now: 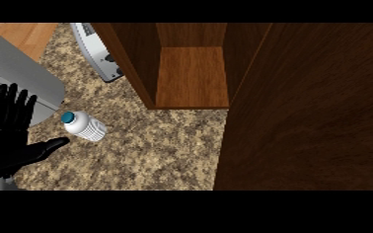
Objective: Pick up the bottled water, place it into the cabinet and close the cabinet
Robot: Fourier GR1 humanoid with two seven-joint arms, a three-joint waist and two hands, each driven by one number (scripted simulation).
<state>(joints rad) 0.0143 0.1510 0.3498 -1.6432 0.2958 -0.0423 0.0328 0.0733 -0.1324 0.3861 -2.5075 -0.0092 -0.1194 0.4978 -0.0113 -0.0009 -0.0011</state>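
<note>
The bottled water (84,125) stands upright near the counter's (146,153) left edge, just beyond the left hand (18,128), whose fingers are spread apart and hold nothing, so a careless reach could knock it away from the open cabinet (191,79).

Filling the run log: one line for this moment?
white teal-capped water bottle on counter | left hand open beside it | wooden cabinet open

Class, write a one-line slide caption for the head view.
Open left hand beside a water bottle standing near the open cabinet.
</note>
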